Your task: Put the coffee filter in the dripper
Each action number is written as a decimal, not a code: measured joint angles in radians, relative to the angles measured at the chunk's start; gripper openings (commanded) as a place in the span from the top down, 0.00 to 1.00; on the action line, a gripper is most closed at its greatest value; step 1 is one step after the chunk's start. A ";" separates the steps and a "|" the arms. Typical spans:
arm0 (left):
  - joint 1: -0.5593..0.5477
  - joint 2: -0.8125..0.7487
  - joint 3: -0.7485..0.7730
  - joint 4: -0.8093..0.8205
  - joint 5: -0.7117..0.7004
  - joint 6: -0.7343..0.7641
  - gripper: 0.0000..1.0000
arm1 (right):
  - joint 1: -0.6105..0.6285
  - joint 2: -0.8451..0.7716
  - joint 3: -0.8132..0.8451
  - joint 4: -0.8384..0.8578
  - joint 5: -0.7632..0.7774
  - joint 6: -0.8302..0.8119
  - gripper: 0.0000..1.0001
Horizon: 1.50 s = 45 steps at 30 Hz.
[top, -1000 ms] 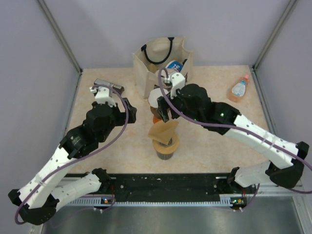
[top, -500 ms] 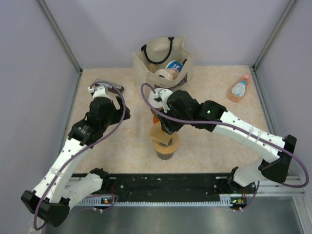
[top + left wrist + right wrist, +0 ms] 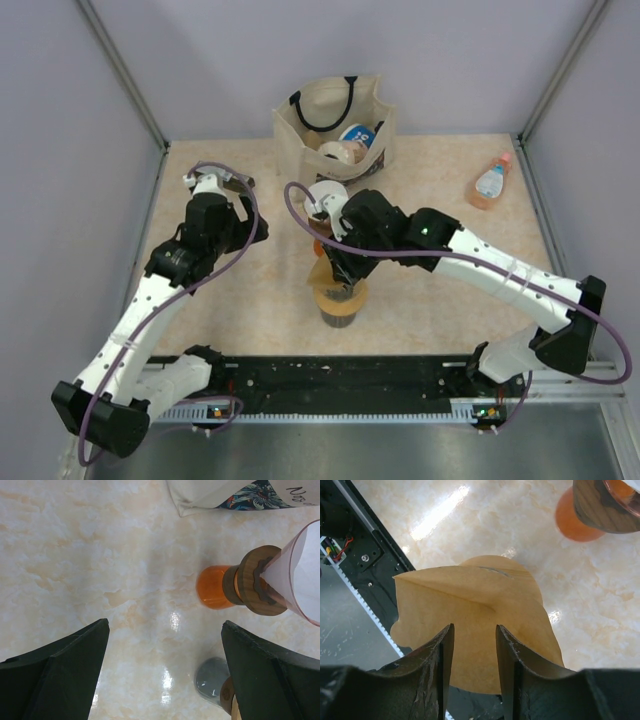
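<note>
I see the coffee filter (image 3: 475, 615) — a creased tan paper fan — under my right gripper's closing fingers over a tan ring (image 3: 340, 297), the dripper (image 3: 300, 575) just beyond on an orange glass (image 3: 214, 586) — left gripper (image 3: 165, 625) spread wide, empty.

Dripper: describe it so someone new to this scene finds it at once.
Start at the beige cloth tote bag at the marbled table's far edge. Just in front of it stands an orange glass vessel with a wooden collar. The dripper is the pale pinkish translucent cone seated in that collar, the only funnel shape there.
</note>
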 measured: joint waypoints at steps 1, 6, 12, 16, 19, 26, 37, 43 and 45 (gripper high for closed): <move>0.003 0.003 0.000 0.001 0.003 0.000 0.01 | 0.000 0.003 0.000 0.001 0.001 -0.004 0.62; 0.016 0.008 0.000 0.002 0.021 0.003 0.01 | 0.000 0.047 0.000 0.002 0.002 -0.016 0.68; 0.028 0.011 0.000 0.005 0.035 0.003 0.01 | 0.000 0.071 -0.011 0.002 -0.002 -0.022 0.69; 0.034 0.017 0.000 0.007 0.043 0.003 0.01 | 0.000 0.077 -0.029 0.001 0.000 -0.023 0.74; 0.038 0.019 0.000 0.008 0.047 0.003 0.01 | 0.000 0.093 -0.034 0.005 -0.001 -0.028 0.80; 0.043 0.020 0.000 0.008 0.047 0.003 0.01 | 0.000 0.115 -0.052 0.007 0.000 -0.035 0.86; 0.052 0.041 0.000 0.008 0.048 0.007 0.01 | 0.000 0.158 -0.053 -0.019 0.001 -0.049 0.92; 0.058 0.041 0.000 0.008 0.048 0.011 0.01 | 0.001 0.188 -0.052 -0.030 0.005 -0.053 0.92; 0.060 0.041 0.000 0.008 0.048 0.012 0.01 | 0.003 0.195 -0.051 -0.030 0.005 -0.058 0.92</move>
